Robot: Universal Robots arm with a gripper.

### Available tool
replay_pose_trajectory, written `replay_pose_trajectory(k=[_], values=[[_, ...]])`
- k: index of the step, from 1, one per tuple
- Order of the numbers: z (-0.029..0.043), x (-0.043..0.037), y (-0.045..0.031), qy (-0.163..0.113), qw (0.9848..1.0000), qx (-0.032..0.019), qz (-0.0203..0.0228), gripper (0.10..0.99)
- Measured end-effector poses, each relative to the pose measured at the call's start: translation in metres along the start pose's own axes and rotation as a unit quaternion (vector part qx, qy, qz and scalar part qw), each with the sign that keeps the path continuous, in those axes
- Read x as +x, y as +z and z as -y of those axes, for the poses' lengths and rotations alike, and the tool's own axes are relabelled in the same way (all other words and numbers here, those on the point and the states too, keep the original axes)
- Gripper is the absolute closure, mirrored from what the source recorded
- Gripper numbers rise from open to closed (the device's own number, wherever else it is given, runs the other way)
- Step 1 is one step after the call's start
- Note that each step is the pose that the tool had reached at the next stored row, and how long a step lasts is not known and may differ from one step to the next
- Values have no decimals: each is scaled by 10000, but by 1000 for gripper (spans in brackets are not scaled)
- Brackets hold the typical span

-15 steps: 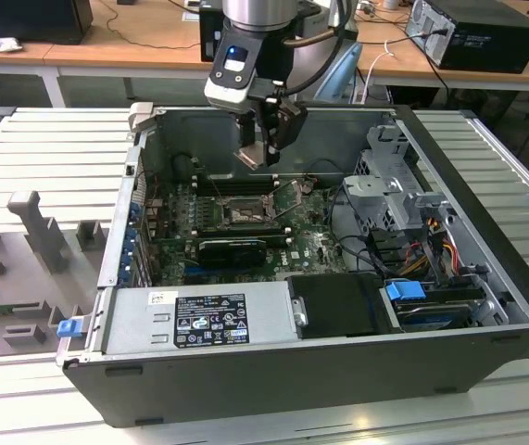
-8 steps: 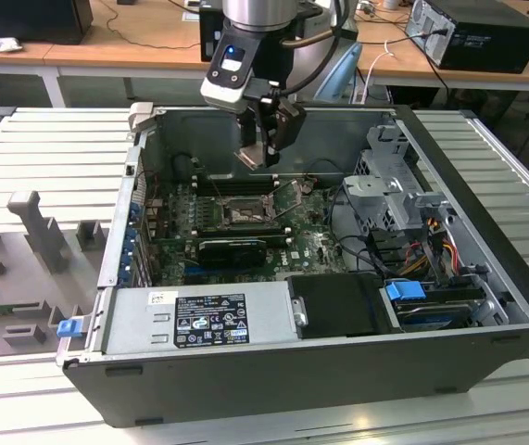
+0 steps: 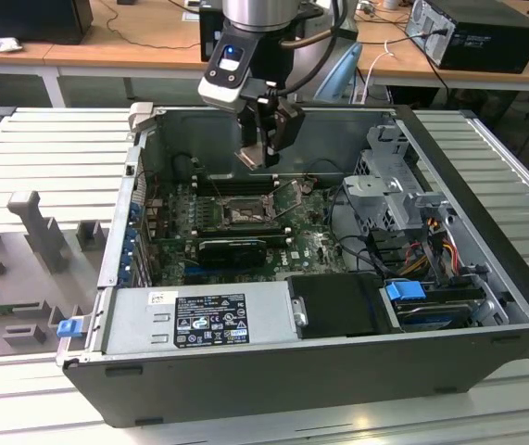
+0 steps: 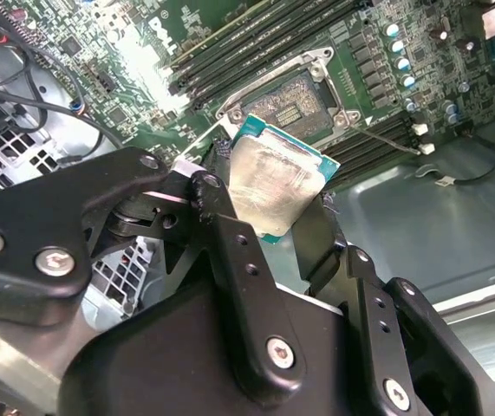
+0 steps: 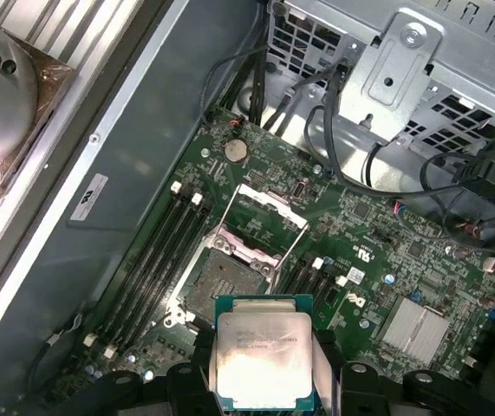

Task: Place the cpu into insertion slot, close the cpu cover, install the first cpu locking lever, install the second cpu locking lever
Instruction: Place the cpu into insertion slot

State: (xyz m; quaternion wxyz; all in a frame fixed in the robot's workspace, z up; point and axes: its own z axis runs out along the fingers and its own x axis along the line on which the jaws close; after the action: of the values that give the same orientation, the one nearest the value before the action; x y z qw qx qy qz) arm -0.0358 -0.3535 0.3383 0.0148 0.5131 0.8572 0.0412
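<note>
We see the gripper (image 3: pixel 265 148) poised inside the open computer case (image 3: pixel 338 371), its two fingers closed onto opposite edges of the cpu (image 5: pixel 263 355), whose dull silver top faces the cameras in both wrist views. The chip hangs in the air above the motherboard (image 3: pixel 310 246), touching nothing but the fingers. What matters is where the insertion slot (image 5: pixel 219 286) lies from the chip. In the first wrist view it sits just past the chip's free edge, its dark pin field bare, between the banks of long black memory slots (image 5: pixel 156 260). In the exterior view the slot lies lower than the held chip and a touch toward the exterior view's left, so we judge it to be down and slightly forward of the fingers, not yet straight underneath. The cpu cover (image 5: pixel 271 204) appears to stand lifted on the far side of the slot from the gripper, leaving the way in open. We cannot tell whether the chip's edges are squared to the socket frame, since the slot looks skewed against it in both wrist views
</note>
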Motion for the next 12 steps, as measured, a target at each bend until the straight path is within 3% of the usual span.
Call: replay_pose_trajectory(k=[12], values=[[0,0,3,273,9996,-5,24,557]])
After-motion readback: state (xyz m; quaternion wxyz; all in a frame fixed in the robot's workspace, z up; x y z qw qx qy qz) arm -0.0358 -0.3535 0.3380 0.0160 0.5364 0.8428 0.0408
